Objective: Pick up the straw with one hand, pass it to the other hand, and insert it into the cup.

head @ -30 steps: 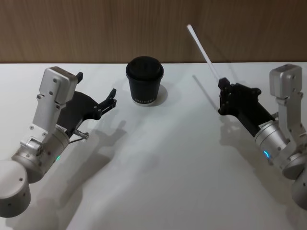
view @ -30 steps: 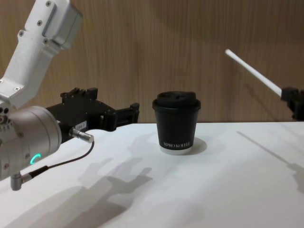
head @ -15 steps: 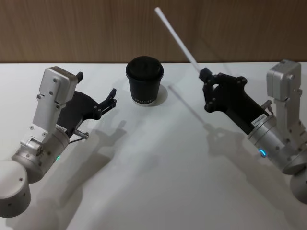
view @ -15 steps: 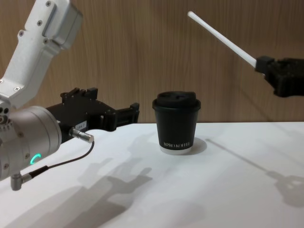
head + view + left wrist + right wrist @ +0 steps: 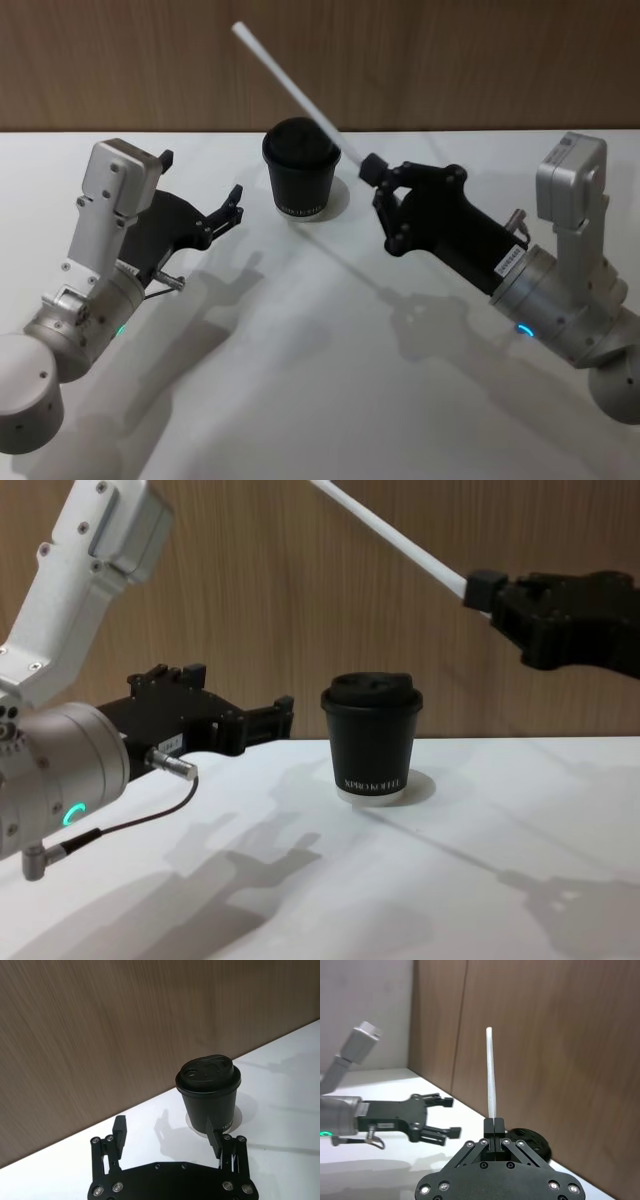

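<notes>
Two arms reach in from the near corners of the counter (image 5: 320, 350), and the handover turns on how the straw lies between them. On the right, the right gripper (image 5: 369, 167) has its fingers pressed together on the lower end of the straw (image 5: 300, 95), held in the air just right of the cup (image 5: 301, 170). From that pinch the straw's long axis runs up, away and toward the robot's left, so its free length slants over the cup's domed lid, well above it by the chest view. On the left, the left gripper (image 5: 200, 176) hangs low over the counter near the cup, fingers spread wide and aimed at the cup's side. The free end of the straw leans toward that gripper but sits higher and farther back, so I judge the receiving fingers must rise, or the straw must tip down, before they can close around its shaft. Some things are hard to read: the pinched tip is buried between the right fingers, the straw's top is cut off in the chest view, and the lid's opening is too small to make out.
</notes>
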